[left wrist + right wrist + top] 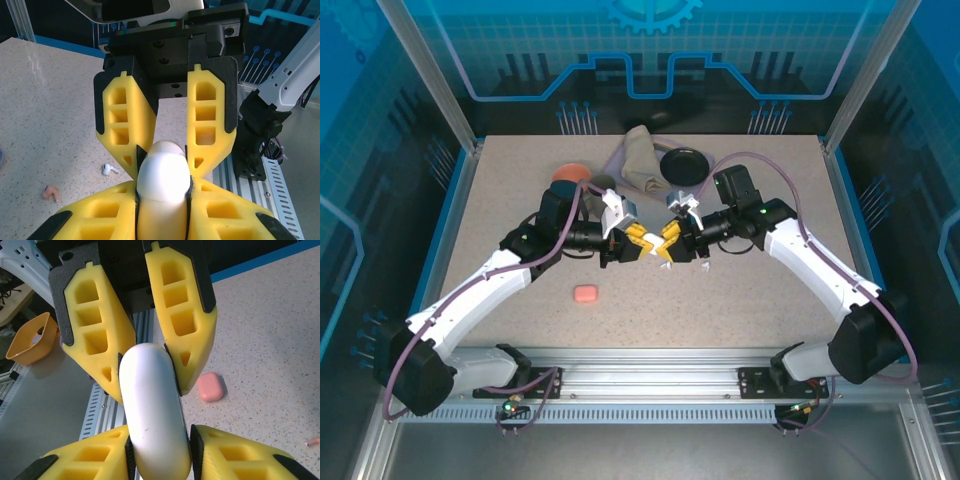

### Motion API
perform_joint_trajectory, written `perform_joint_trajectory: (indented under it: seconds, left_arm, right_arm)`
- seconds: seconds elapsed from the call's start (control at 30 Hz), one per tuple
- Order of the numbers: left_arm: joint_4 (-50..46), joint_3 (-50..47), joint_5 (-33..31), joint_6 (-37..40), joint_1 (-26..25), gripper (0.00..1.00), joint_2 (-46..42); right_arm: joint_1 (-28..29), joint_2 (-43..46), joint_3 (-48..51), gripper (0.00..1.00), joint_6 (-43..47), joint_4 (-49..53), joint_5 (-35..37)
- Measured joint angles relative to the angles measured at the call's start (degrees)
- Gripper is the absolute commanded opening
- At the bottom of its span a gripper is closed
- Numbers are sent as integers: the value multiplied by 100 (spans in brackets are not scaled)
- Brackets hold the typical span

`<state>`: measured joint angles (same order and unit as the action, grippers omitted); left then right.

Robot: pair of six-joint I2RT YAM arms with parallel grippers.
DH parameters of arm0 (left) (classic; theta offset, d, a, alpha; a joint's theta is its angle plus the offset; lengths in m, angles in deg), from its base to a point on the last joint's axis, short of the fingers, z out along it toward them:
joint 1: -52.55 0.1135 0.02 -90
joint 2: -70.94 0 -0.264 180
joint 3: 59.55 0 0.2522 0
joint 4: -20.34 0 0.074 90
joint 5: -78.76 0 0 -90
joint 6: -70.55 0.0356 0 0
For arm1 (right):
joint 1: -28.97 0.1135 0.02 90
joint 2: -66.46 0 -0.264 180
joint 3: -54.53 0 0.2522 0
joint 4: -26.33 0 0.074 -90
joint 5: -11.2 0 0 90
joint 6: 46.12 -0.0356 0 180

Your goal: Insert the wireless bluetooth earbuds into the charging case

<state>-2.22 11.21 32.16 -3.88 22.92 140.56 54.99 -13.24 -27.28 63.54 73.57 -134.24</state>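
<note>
As left tool (163, 191), right tool (160, 437) clamp it, white case (150, 390) smooth, oval.

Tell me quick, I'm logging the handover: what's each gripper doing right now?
Left gripper: closed on the white pebble-shaped plastic charging case.
Right gripper: closed on the same case's other end.

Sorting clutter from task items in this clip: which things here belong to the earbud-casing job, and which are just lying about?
Job: white case, gripped by left gripper and right gripper; pink case; white earbud; pink earbud.
Lying about: beige cloth; black dish; orange tub off the table.
</note>
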Motion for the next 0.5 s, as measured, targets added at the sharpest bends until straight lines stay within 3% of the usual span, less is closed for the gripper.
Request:
perform_joint_trajectory:
  seconds: [0.1,0.37,0.5]
  left_arm:
    - [-39,2,0,-17,0,0,0]
    - [-212,107,2,118,-22,48,-7]
    - [-463,214,4,317,-28,58,-72]
  right_arm:
    - [-2,-22,-26,26,57,52,-11]
    - [26,20,-181,24,256,350,109]
    - [24,229,-181,23,341,570,251]
